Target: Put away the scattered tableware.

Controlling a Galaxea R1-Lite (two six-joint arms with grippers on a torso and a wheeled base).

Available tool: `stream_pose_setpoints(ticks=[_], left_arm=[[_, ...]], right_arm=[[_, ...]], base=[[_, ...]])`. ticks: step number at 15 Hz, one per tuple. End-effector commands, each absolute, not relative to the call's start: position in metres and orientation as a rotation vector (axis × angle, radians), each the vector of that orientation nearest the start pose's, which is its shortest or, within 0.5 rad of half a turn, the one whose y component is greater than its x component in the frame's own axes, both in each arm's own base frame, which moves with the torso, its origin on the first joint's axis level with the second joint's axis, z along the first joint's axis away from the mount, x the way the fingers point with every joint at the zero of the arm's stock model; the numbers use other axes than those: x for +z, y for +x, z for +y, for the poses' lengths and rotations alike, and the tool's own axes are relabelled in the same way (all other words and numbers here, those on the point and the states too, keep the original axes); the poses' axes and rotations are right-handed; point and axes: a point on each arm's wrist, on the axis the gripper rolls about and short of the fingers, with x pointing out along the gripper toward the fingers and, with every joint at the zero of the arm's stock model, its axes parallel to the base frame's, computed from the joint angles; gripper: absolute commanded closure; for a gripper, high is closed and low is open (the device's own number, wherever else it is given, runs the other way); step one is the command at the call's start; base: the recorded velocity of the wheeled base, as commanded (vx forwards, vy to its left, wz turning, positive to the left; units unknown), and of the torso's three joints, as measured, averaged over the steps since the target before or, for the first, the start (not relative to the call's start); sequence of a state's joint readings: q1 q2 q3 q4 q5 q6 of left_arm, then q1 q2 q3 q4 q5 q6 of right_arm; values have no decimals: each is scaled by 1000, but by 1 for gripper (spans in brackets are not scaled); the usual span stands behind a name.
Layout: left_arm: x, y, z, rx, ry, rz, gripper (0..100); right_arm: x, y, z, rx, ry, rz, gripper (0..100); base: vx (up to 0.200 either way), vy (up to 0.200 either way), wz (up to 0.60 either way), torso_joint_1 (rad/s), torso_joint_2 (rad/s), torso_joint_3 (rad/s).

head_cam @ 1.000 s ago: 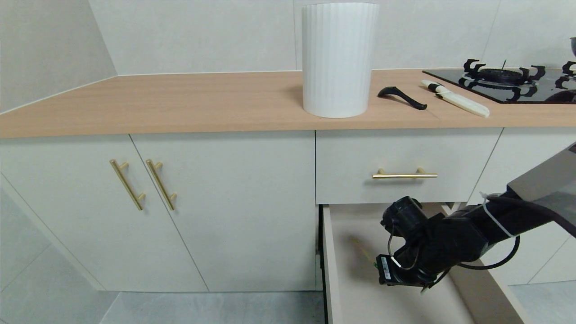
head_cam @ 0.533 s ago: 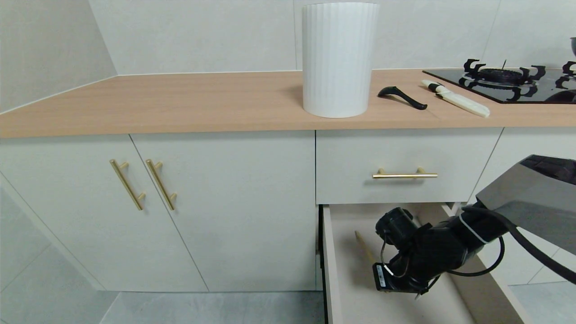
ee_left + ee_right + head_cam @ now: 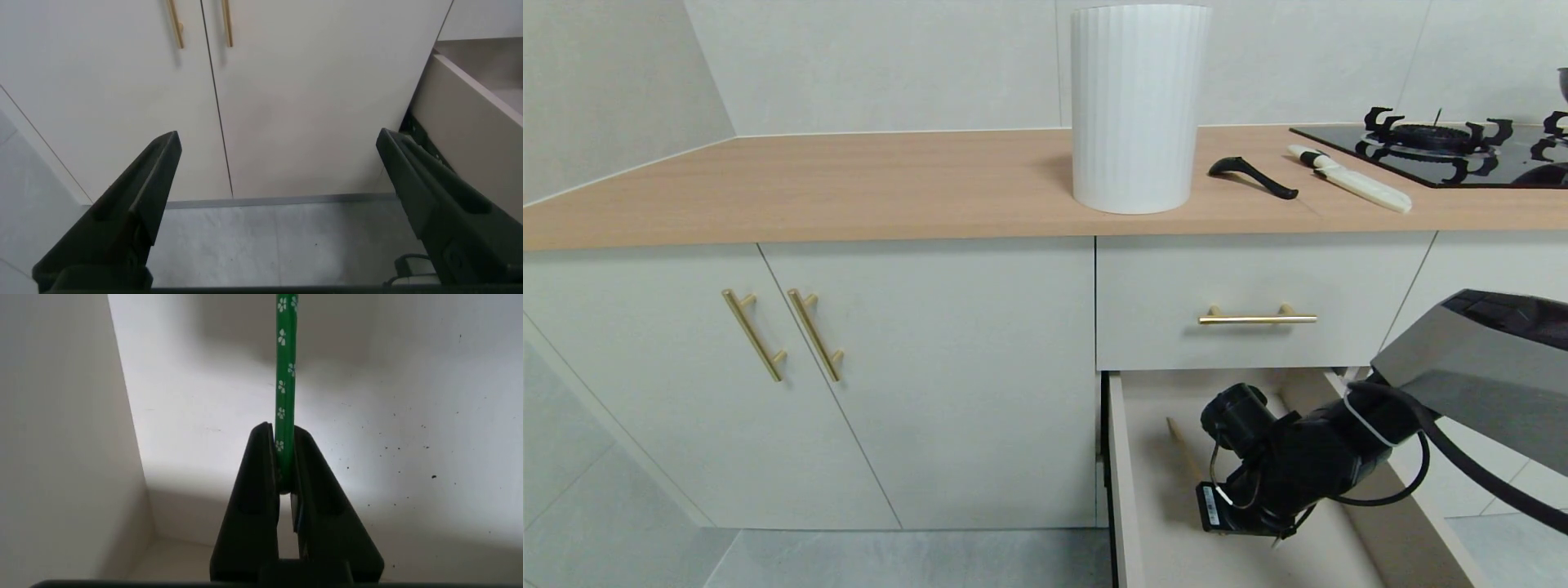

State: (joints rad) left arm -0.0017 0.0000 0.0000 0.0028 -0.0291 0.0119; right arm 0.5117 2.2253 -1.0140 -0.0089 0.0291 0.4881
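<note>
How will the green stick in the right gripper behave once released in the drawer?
The green stick looks thin, straight and rigid, so probably stiff and light. It seems round, so it may roll on the flat drawer floor once the right gripper lets go.

Left jaws wide, right seemingly pinched

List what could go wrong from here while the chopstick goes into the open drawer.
The right gripper pinches the green chopstick near one end, so it may pivot or slip before release. The wrist sits low inside the drawer, just below the upper drawer's handle; lifting out carelessly could knock either.
</note>
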Motion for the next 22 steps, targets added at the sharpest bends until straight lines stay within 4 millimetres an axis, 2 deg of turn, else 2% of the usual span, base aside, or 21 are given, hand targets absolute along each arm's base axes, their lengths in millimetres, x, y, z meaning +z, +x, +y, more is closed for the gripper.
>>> stream_pose_setpoints(ticks=[1,2,3,11,13,16,18,19,20,22], left_arm=[[75,-23,-1,-31,12,3,0],[75,-23,-1,-31,12,3,0],[75,-23,-1,-31,12,3,0],[75,-23,-1,-31,12,3,0],[75,-23,-1,-31,12,4,0],[75,-23,-1,-31,12,3,0],[75,-23,-1,-31,12,4,0],[75,-23,-1,-31,12,4,0],[75,-23,-1,-31,12,3,0],[75,-23,-1,-31,12,3,0]], right_arm=[[6,306,173,175,130,1255,100],[5,306,173,173,129,1255,100],[5,306,173,167,125,1252,0],[4,307,173,160,120,1251,0],[12,306,172,161,123,1232,0],[50,296,164,146,128,1126,0],[85,284,154,106,121,1008,0],[92,281,153,102,121,983,0],[111,275,148,91,129,919,0],[125,267,143,80,134,870,0]], base=[[0,0,0,0,0,0],[0,0,0,0,0,0],[0,0,0,0,0,0],[0,0,0,0,0,0],[0,0,0,0,0,0],[0,0,0,0,0,0],[0,0,0,0,0,0],[0,0,0,0,0,0],[0,0,0,0,0,0],[0,0,0,0,0,0]])
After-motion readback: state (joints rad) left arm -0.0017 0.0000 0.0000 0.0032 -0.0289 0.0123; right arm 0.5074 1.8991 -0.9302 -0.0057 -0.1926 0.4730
